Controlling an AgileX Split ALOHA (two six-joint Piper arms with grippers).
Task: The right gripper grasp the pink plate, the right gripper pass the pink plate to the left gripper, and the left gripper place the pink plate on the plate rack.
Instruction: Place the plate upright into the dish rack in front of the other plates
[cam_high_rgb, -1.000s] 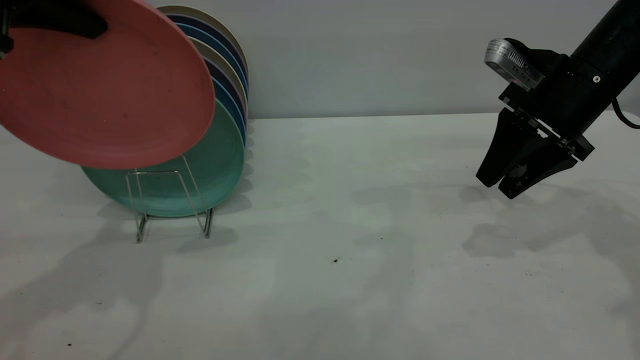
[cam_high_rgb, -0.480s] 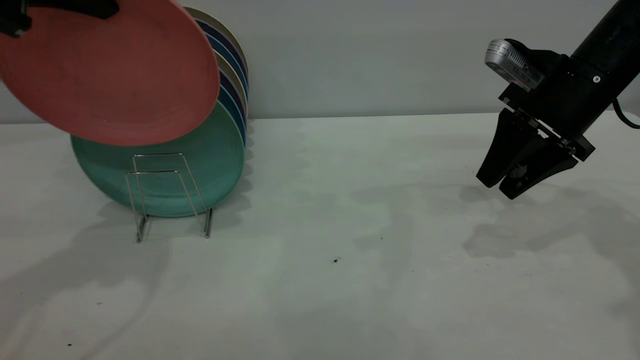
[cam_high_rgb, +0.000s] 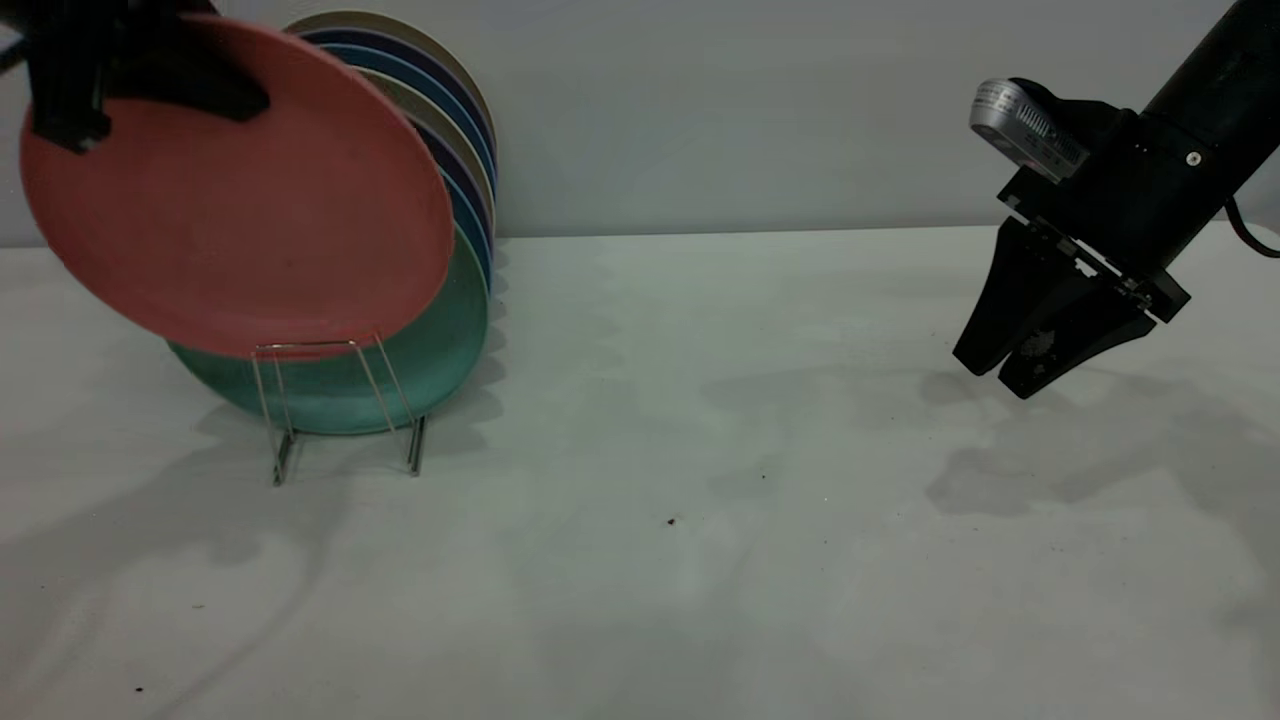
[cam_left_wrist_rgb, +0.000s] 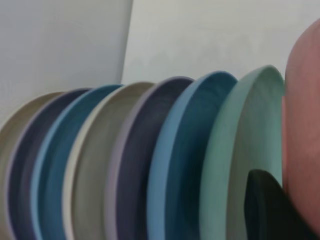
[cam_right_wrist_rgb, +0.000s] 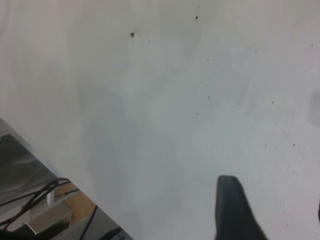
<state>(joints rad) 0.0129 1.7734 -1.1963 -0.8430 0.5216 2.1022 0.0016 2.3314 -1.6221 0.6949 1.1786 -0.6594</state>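
My left gripper (cam_high_rgb: 235, 100) is shut on the upper rim of the pink plate (cam_high_rgb: 250, 210) at the upper left of the exterior view. The plate hangs tilted in front of the green plate (cam_high_rgb: 440, 350). Its lower edge is level with the top of the front wire loop of the plate rack (cam_high_rgb: 340, 400). The left wrist view shows one black finger (cam_left_wrist_rgb: 270, 210) against the pink plate (cam_left_wrist_rgb: 305, 125), beside the green plate (cam_left_wrist_rgb: 250, 140). My right gripper (cam_high_rgb: 1000, 375) hangs open and empty above the table at the far right; its fingertips also show in the right wrist view (cam_right_wrist_rgb: 275, 215).
Several plates in blue, navy and beige (cam_high_rgb: 470, 150) stand in a row in the rack behind the green one. The white table (cam_high_rgb: 700, 450) stretches between the rack and the right arm. The table's edge and some cables (cam_right_wrist_rgb: 35, 200) show in the right wrist view.
The left gripper lifted the pink plate, then moved it right and down towards the rack's front loop. The right gripper has not moved.
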